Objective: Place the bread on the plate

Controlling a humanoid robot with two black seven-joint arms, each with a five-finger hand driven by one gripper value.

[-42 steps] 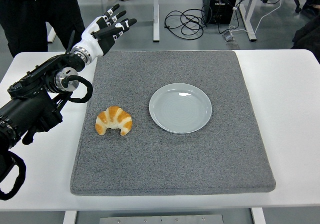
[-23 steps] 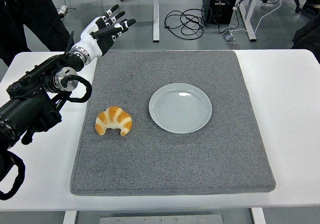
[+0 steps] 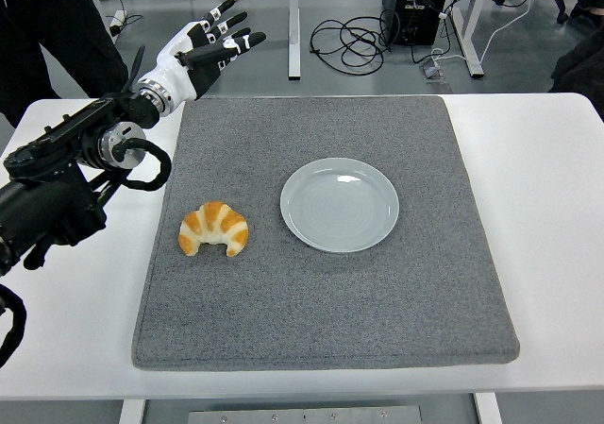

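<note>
A grey mat [image 3: 326,301] covers the white table [image 3: 557,216]. At centre-left lies the bread [image 3: 214,228], just left of the empty plate [image 3: 340,204]. At upper left, the left hand [image 3: 200,51], fingers spread, has risen slightly; no reach begun.

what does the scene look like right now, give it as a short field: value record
surface: white table with a grey mat on it
bread: croissant lying on the mat's left part, nothing touching it
plate: empty grey plate, right of the croissant, a gap between them
left hand: raised past the mat's far left corner, fingers spread, holding nothing
right arm: not in view
task state: bread not yet on plate
</note>
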